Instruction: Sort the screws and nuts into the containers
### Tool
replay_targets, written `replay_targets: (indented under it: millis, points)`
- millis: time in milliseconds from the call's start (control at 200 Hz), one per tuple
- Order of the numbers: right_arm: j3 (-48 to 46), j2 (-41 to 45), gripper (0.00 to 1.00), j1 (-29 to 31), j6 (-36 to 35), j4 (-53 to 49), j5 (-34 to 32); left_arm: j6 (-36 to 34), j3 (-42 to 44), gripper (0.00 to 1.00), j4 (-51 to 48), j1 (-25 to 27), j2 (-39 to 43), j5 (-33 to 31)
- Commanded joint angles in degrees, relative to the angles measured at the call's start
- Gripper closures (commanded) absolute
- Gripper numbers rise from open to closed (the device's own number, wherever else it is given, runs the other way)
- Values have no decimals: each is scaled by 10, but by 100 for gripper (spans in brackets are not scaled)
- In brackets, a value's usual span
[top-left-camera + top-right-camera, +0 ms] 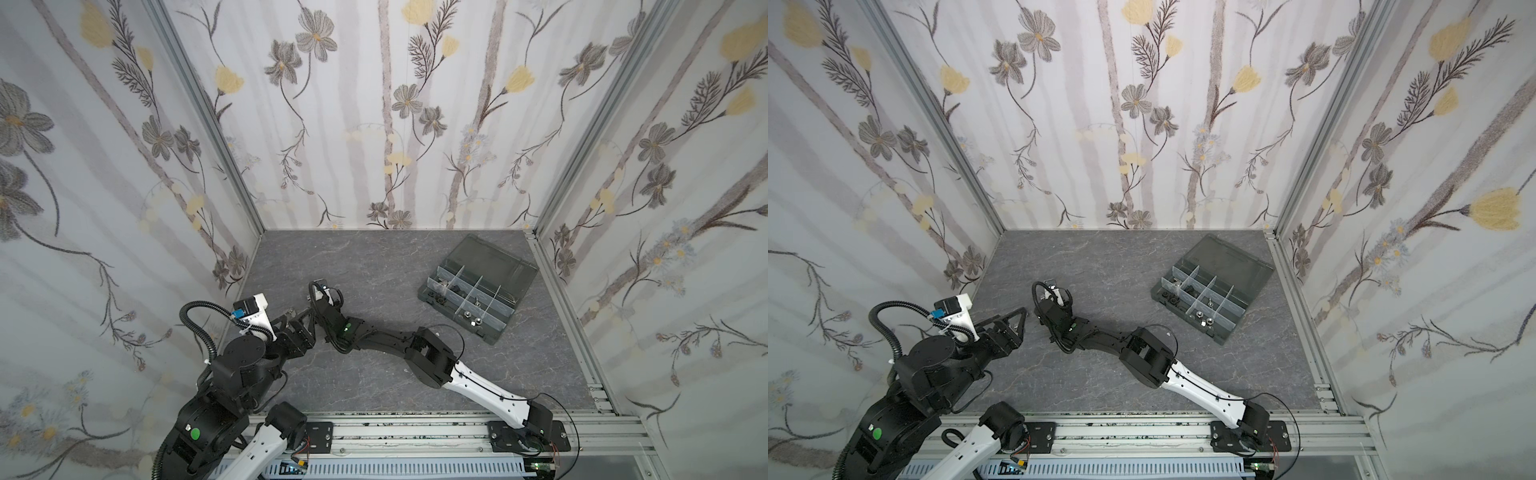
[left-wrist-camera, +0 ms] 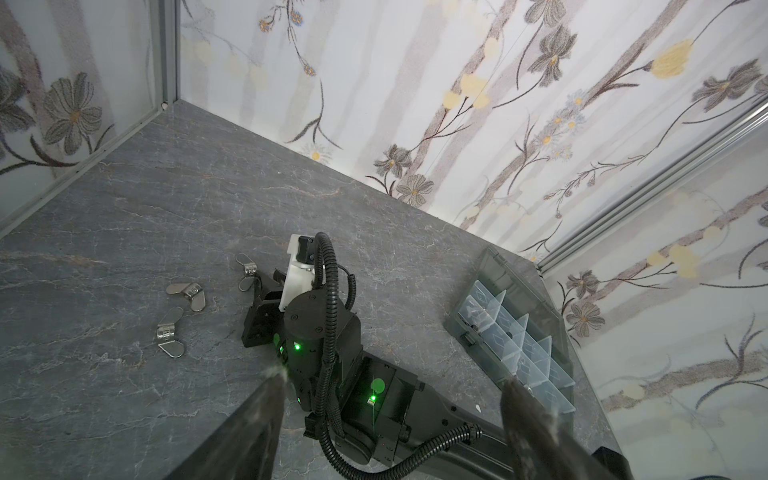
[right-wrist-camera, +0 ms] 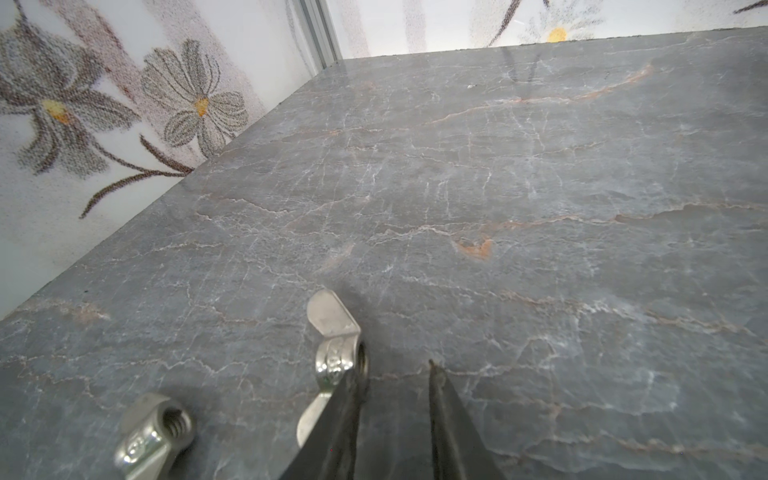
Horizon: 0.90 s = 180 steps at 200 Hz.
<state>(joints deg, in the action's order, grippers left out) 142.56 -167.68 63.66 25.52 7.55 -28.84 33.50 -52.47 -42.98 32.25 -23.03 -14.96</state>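
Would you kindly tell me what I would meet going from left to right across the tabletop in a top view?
left gripper → right gripper → organizer box, its lid open.

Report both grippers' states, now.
Left gripper: open, empty.
Right gripper: jaws narrowly apart, nothing between them; a silver wing nut lies at one fingertip, not clamped.

Wing nuts (image 2: 187,291) loose — box (image 1: 494,266) (open)
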Motion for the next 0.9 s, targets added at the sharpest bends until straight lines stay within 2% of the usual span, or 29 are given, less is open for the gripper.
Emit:
replay_targets:
  millis: [0, 70, 210, 305, 420, 614, 894]
  points:
    - [-10, 19, 70, -2, 15, -69, 8, 16, 6, 24, -15, 0, -24, -19]
    - [-67, 60, 66, -3, 17, -56, 7, 17, 20, 26, -19, -1, -54, -35]
    - [-313, 204, 55, -10, 23, 97, 15, 21, 33, 27, 4, -10, -106, -36]
    - [-421, 277, 52, -25, 35, 156, 29, 11, 25, 28, 25, -33, -148, -39]
    - [-552, 359, 52, -42, 48, 226, 46, 3, 20, 28, 62, -102, -209, 21]
    - [-759, 503, 51, -73, 56, 341, 74, -19, 31, 31, 135, -252, -321, 146]
    - [-961, 707, 47, -103, 37, 388, 120, -71, 12, 44, 187, -331, -513, 161]
